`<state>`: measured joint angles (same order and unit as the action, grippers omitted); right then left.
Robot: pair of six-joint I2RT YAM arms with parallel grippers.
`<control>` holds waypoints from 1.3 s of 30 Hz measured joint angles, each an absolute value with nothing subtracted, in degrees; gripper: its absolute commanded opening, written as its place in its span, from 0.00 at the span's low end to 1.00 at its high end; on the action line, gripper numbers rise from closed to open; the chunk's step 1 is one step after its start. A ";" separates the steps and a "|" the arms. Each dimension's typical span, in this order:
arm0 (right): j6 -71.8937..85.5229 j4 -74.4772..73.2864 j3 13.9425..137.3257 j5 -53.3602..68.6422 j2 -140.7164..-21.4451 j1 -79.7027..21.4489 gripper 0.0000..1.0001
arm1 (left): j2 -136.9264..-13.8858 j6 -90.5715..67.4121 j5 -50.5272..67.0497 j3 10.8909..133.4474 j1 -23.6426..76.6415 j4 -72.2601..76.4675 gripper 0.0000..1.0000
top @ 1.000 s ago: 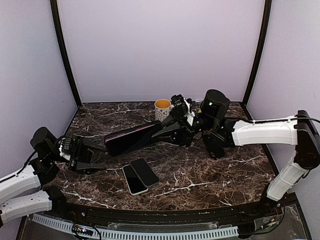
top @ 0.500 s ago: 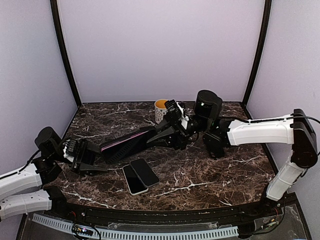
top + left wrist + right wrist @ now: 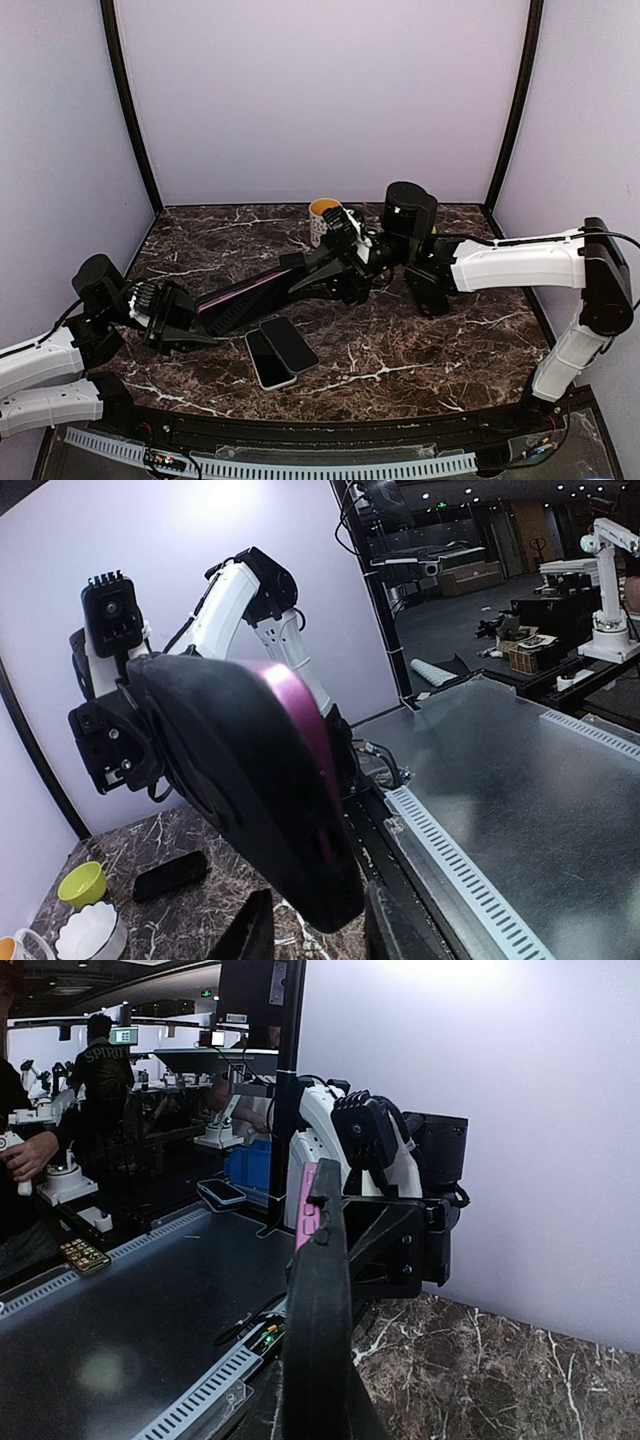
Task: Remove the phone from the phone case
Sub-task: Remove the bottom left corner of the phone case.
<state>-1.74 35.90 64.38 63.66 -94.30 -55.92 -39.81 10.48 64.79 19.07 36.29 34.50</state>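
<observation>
Now the phone case [image 3: 262, 292] sits lower and further left than a second ago. Its left end is still at the left gripper [image 3: 195, 318], well above the table [image 3: 450, 350]. Right gripper [image 3: 330, 272] stays pinched on the case's raised right end and has followed it left, now in front of the mug [image 3: 320, 212]. Left jaws have narrowed. On the left wrist view the fingers [image 3: 255, 932] flank the case tip; can't tell whether they touch it yet. Case spans both grippers, tilted, pink edge up. Two loose phones [image 3: 281, 351] lie flat just in front of it, side by side, unmoved.
</observation>
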 measured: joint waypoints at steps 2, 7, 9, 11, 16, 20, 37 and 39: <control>-2.07 35.83 64.62 63.66 -94.39 -56.03 0.00 | -39.88 10.61 64.79 19.07 36.29 34.20 0.31; -3.36 34.30 65.39 63.66 -94.67 -56.40 0.00 | -40.03 11.14 65.10 19.09 36.51 33.47 0.29; -4.12 33.19 65.82 63.86 -94.74 -56.45 0.00 | -40.05 11.35 65.21 19.09 36.58 33.17 0.29; -4.80 32.47 66.08 63.92 -94.74 -56.51 0.00 | -40.05 11.49 65.41 19.09 36.62 33.08 0.29; -6.68 30.06 66.87 64.20 -94.74 -56.60 0.00 | -39.94 12.32 65.63 19.09 36.67 32.38 0.29; -8.10 28.10 67.33 64.49 -94.74 -56.66 0.00 | -39.66 13.08 65.65 19.09 36.67 31.11 0.27; -28.36 1.54 76.34 66.26 -94.85 -57.36 0.00 | -39.18 16.16 66.54 19.09 36.67 26.30 0.20; -30.61 -1.13 77.49 66.26 -95.07 -57.49 0.00 | -39.20 16.32 66.83 19.09 36.80 25.54 0.21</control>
